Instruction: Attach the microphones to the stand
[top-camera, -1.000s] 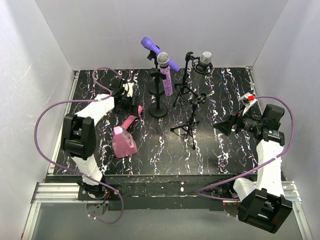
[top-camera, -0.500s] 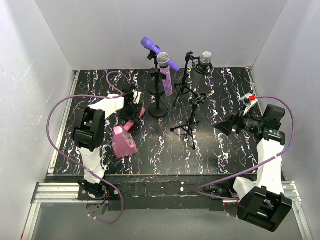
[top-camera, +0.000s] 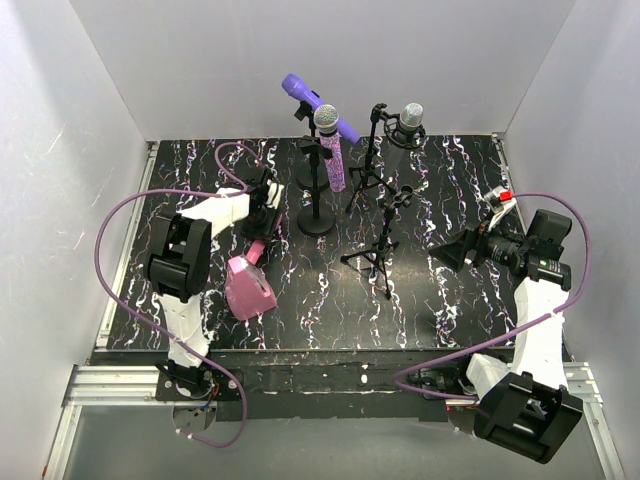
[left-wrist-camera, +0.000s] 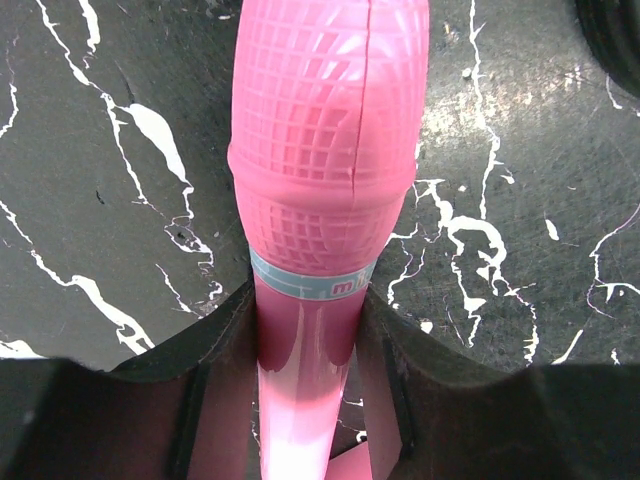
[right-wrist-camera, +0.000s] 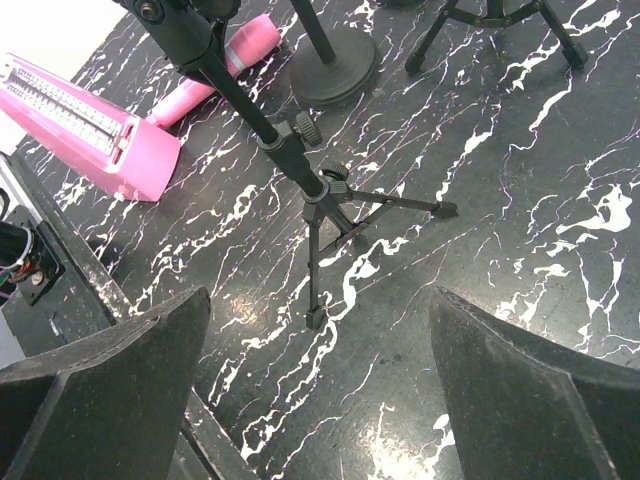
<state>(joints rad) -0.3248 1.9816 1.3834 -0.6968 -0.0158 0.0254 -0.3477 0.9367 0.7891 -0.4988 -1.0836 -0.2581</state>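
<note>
1 left pincer (left-wrist-camera: 305, 312) has narrowed around the pink microphone (left-wrist-camera: 325, 150), seemingly gripping

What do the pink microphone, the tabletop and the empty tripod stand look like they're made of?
The pink microphone: glossy moulded plastic, seemingly; grid-patterned head with a seam, highlights on the handle. The tabletop: black with white veins, marble-look; smooth, possibly a printed sheet. The tripod stand: matte black, likely metal tube with plastic knobs; cannot confirm.

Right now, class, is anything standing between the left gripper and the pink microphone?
Nothing visible does. The left gripper straddles the pink microphone, and its fingers lie against both sides of the handle, just below the head.
</note>
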